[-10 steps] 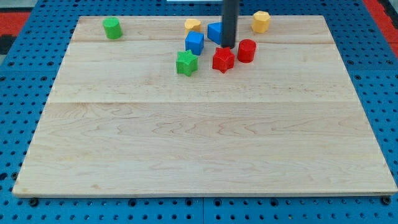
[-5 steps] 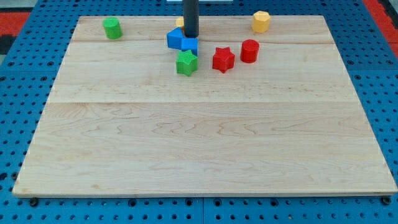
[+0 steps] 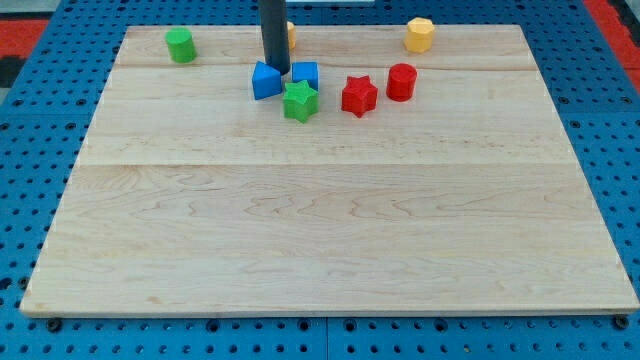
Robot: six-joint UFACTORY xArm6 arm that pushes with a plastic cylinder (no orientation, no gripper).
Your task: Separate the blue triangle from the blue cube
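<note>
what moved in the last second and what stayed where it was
My tip swept toward the view's left, pushing the blue triangle past the blue cube; it now sits between them. The cube slid slightly left. The green star and red star stayed put.

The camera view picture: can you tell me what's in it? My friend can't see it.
My tip sits between the blue triangle and the blue cube, near the top of a wooden board. A green star touches the cube from below, with a red star and red cylinder to the right. A green cylinder and yellow block stand apart.
</note>
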